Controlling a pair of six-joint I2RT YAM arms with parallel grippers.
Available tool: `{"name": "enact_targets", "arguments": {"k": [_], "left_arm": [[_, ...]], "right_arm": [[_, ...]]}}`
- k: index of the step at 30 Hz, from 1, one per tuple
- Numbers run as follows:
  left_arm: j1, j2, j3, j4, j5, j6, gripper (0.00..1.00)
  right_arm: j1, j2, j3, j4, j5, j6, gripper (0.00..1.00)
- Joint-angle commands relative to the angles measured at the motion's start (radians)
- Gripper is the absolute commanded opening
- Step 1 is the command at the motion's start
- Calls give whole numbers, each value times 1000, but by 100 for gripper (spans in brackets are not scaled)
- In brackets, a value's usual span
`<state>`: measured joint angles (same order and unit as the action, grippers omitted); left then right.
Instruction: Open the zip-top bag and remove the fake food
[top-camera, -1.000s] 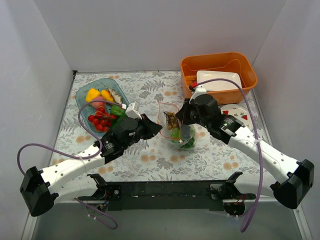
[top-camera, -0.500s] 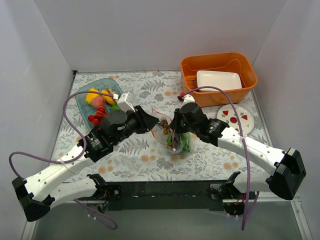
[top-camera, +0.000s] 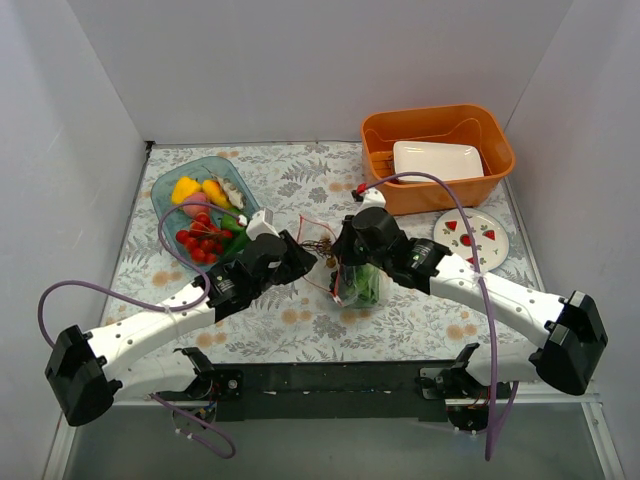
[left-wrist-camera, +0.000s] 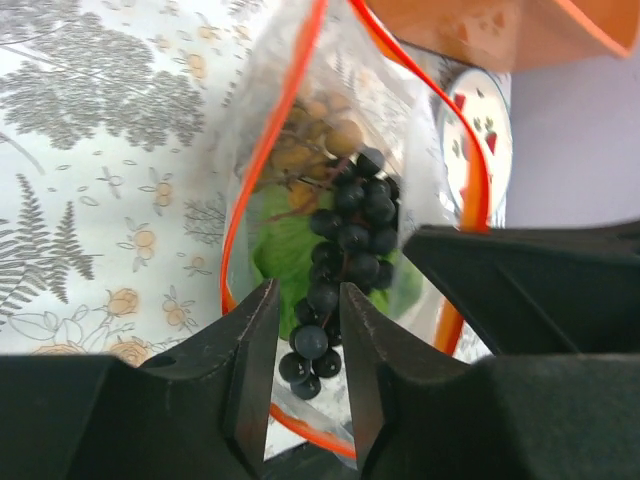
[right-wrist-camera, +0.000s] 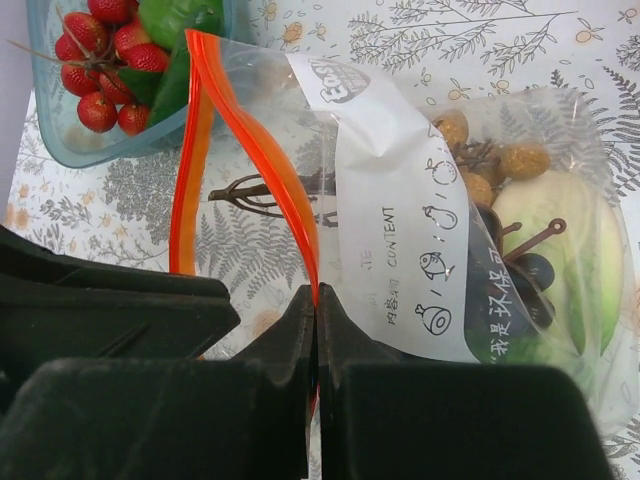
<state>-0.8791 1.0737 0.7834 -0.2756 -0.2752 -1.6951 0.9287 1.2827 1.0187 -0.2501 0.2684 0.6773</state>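
The zip-top bag (top-camera: 322, 238) stands mid-table with its red-orange zip strip (right-wrist-camera: 250, 140) pulled apart into an open mouth. My right gripper (top-camera: 338, 258) is shut on one side of the strip, as the right wrist view (right-wrist-camera: 316, 295) shows. My left gripper (top-camera: 311, 263) is at the mouth, and its jaws (left-wrist-camera: 306, 300) are slightly open in front of a cluster of dark grapes (left-wrist-camera: 350, 225). Inside the bag lie a light-green lettuce (left-wrist-camera: 278, 250) and small brown pieces (left-wrist-camera: 310, 135). Both also show through the plastic in the right wrist view: the lettuce (right-wrist-camera: 580, 240) and the brown pieces (right-wrist-camera: 480, 160). The cucumber is not clearly visible.
A blue-green tray (top-camera: 163, 186) at the left holds a yellow pepper, red cherry tomatoes and a green pepper. An orange bin (top-camera: 440, 122) with a white dish stands at the back right. A white plate with strawberry prints (top-camera: 472, 236) lies below it.
My right gripper has moved left and drawn the bag's edge down, so the mouth is open. My left gripper has come to the mouth and opened a little in front of the dark grapes.
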Motion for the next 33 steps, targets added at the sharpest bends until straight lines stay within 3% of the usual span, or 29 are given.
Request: {"name": "enact_targets", "arguments": {"k": [1,8,12,19,24,33], "left_arm": [[3,-24,-35,42,-172,-86,33],[37,81,-21,70,-248,-74,44],[55,132,11,27,-292,-95,43],[72,206,13,113,-322,-83,43],[74,210,-10,239,-259,-6,32],[74,229,-6,269,-311,31,36]], "right_arm": [[25,15,44,63,46,19,1],[53,18,58,43,68,16,1],[58,18,46,55,60,21,1],[61,10,31,58,52,22,1],[61,-3,3,64,69,22,1],[61,-22,12,38,74,16,1]]}}
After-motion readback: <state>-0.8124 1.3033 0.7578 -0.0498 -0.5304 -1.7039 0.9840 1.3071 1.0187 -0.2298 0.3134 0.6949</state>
